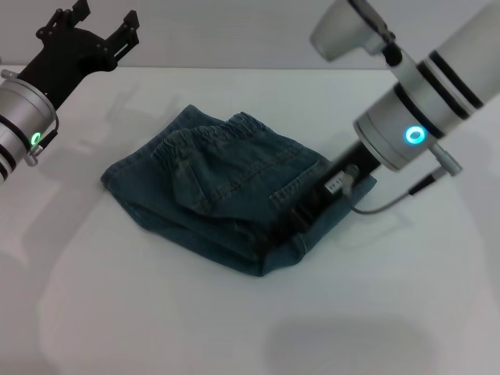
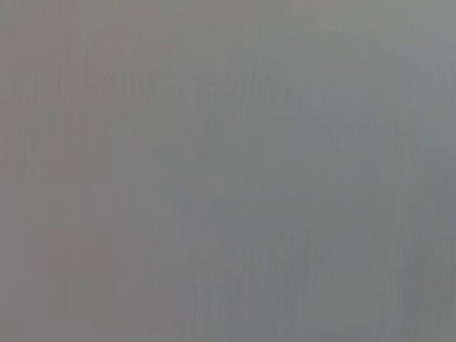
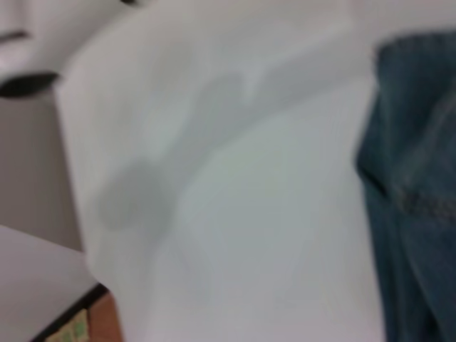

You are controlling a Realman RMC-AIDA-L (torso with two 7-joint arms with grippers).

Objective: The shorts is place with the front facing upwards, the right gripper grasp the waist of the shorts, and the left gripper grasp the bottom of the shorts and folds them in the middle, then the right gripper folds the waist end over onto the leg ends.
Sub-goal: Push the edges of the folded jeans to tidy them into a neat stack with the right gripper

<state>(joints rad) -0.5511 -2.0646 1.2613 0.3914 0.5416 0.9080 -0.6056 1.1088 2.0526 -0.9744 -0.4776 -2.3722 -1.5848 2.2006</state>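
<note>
- The shorts (image 1: 226, 195) lie folded into a thick, soft denim bundle mid-bench, the ruffled waist of the shorts (image 1: 207, 137) on top toward the far side.
- White bench (image 1: 156, 312) lies bare around every edge of the bundle.
- The right tool (image 1: 308, 211), slim and black, moves above the denim's near right part; I cannot tell its opening.
- The left tool (image 1: 98, 31) hangs raised at the far left, fingers spread, holding nothing.

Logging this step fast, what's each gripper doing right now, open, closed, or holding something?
Left gripper: open, empty, raised off to the left, clear of the shorts.
Right gripper: moving above the shorts' near right part; fingers hidden, opening cannot be told.
</note>
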